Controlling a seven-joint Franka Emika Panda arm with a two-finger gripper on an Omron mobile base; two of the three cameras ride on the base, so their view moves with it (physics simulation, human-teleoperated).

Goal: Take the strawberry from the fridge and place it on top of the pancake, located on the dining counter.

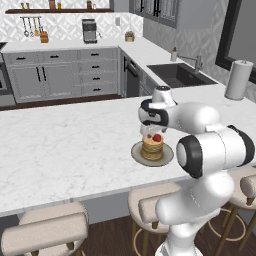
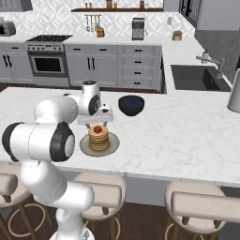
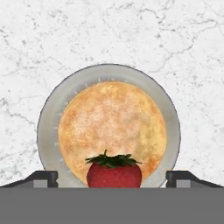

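The gripper (image 3: 112,179) hangs straight above the plate (image 3: 48,122) with its jaws spread wide, each fingertip well clear of the strawberry (image 3: 113,174) between them; it holds nothing. The strawberry (image 1: 157,137) sits on top of the pancake (image 1: 152,147) stack, near the stack's edge rather than its middle. The plate rests on the dining counter (image 1: 60,150), close to the counter's stool-side edge. Farther right and toward the far edge, a dark bowl (image 2: 131,105) stands apart from the plate.
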